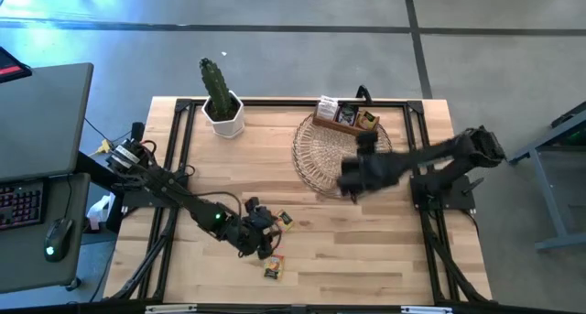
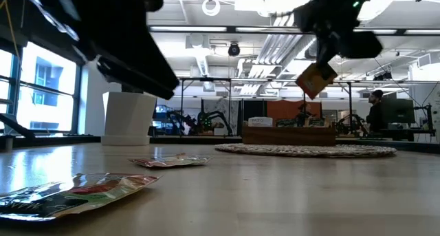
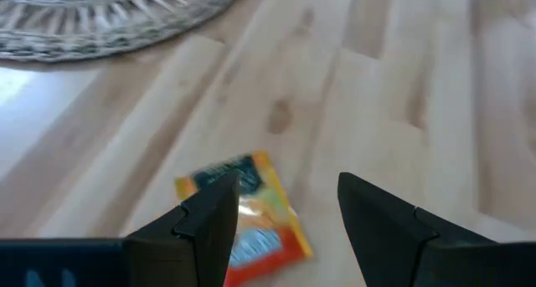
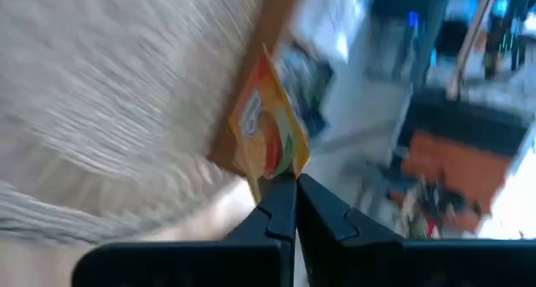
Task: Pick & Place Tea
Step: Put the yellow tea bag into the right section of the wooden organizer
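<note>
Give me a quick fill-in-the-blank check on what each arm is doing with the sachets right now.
1. The right gripper is shut on an orange ____.
2. It holds it in the air over the round wicker ____.
3. The left gripper has its jaws ____ above another sachet.
4. The white pot holds a ____.

Missing words: sachet; mat; open; cactus

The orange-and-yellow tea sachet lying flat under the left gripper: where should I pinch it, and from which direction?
Come straight down from above. The orange-and-yellow tea sachet lies flat on the wooden table, so there is no raised face to grab; probably close on two opposite edges, across its narrower width. The left gripper is open above it, one finger overlapping it, so shift until both fingers straddle it.
</note>
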Robot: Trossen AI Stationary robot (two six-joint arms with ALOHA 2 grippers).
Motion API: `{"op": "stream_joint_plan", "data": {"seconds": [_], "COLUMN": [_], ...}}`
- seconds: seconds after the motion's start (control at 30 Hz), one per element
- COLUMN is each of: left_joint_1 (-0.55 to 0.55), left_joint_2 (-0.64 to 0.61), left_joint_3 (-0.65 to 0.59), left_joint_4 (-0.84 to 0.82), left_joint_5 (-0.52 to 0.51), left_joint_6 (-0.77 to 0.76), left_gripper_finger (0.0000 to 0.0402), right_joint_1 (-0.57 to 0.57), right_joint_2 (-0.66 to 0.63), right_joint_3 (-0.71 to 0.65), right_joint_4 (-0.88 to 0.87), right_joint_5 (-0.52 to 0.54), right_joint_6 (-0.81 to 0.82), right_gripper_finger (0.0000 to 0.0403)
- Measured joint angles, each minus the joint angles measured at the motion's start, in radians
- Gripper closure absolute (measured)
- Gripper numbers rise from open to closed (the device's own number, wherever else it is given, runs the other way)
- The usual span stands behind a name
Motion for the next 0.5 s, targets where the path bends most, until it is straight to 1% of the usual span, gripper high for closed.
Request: {"op": "stream_joint_plan", "data": {"seconds": [0.1, 0.27, 0.37, 0.43, 0.5], "left_joint_1": [0.051, 0.147, 0.189, 0.211, 0.232], "left_joint_2": [0.000, 0.000, -0.029, -0.057, -0.075], "left_joint_3": [0.000, 0.000, -0.001, 0.000, 0.001], "left_joint_4": [-0.001, -0.002, -0.021, -0.026, -0.036], "left_joint_5": [0.018, 0.088, 0.113, 0.119, 0.132], "left_joint_6": [0.005, 0.008, 0.038, 0.059, 0.084], "left_gripper_finger": [0.0199, 0.0199, 0.0199, 0.0199, 0.0199], "right_joint_1": [-0.158, -0.377, -0.468, -0.505, -0.531], "right_joint_2": [0.000, 0.000, -0.001, -0.002, -0.002], "right_joint_3": [0.000, 0.000, 0.000, -0.013, -0.044], "right_joint_4": [-0.010, 0.033, 0.097, 0.195, 0.305], "right_joint_5": [0.014, -0.017, -0.016, -0.003, -0.011], "right_joint_6": [-0.099, -0.246, -0.349, -0.434, -0.555], "right_gripper_finger": [0.0401, 0.0400, 0.0401, 0.0401, 0.0402]}}
